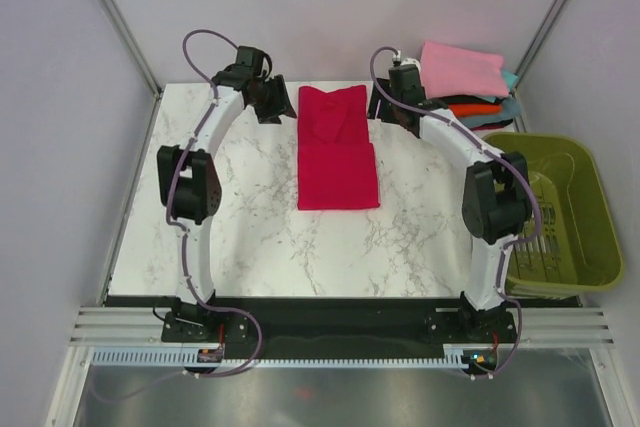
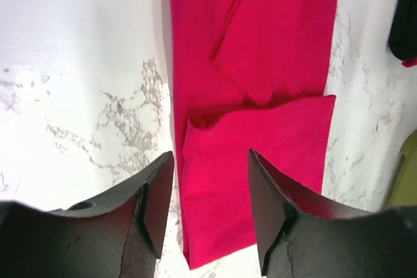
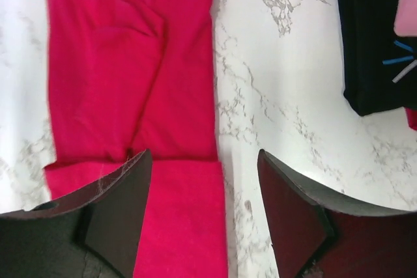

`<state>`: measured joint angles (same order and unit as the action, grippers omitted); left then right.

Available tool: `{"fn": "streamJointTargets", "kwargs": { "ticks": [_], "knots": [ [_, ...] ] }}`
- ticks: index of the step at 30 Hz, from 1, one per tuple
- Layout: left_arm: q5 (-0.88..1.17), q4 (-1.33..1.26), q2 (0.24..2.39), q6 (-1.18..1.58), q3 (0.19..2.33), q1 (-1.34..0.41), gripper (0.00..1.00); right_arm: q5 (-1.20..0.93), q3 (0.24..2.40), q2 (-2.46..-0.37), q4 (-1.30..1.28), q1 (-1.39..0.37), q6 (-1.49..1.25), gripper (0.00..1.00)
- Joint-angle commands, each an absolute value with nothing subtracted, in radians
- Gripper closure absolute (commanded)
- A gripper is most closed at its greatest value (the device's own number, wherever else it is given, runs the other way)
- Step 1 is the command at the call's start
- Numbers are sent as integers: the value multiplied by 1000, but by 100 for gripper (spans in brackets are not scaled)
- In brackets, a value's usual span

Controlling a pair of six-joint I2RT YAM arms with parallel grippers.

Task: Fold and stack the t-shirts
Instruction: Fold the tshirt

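A crimson-red t-shirt (image 1: 337,147) lies on the marble table (image 1: 230,227), folded into a long strip, with its near part doubled up toward the far part. My left gripper (image 1: 274,101) hovers just left of its far end, jaws open and empty; in the left wrist view the gripper (image 2: 210,154) hangs over the red cloth (image 2: 260,83). My right gripper (image 1: 389,107) stands just right of the far end, also open and empty. In its wrist view the right gripper (image 3: 204,154) straddles the edge of the shirt (image 3: 130,76). A stack of folded t-shirts (image 1: 465,82), pink on top, sits back right.
An olive-green basket (image 1: 565,162) stands off the table's right edge. The stack's black shirt (image 3: 371,43) lies close to the right gripper. Metal frame posts rise at both back corners. Bare marble surrounds the red shirt on the left, right and near sides.
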<state>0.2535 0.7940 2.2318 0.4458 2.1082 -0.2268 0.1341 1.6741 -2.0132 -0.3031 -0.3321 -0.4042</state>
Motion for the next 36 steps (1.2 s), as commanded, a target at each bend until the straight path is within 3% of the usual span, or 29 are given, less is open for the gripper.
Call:
{"fn": "streamJointTargets", "kwargs": {
  "ticks": [1,9,16,26,36],
  "knots": [
    [238,826,2068,399,1968,-253,44,35,1579,-1861,-302,-353,-391,26],
    [314,528,1700,455,1334,-331,44,-150,1061,-1591,-223,-351,-494,25],
    [351,183,1487,537,857,-345,44,-252,825,-1532,-82,-351,-543,27],
    [364,51,1525,584,759,-347,40,-311,785,-1669,58,-351,-572,31],
    [357,-26,1592,603,741,-353,37,-321,746,-1700,94,-351,-566,51]
  ]
}}
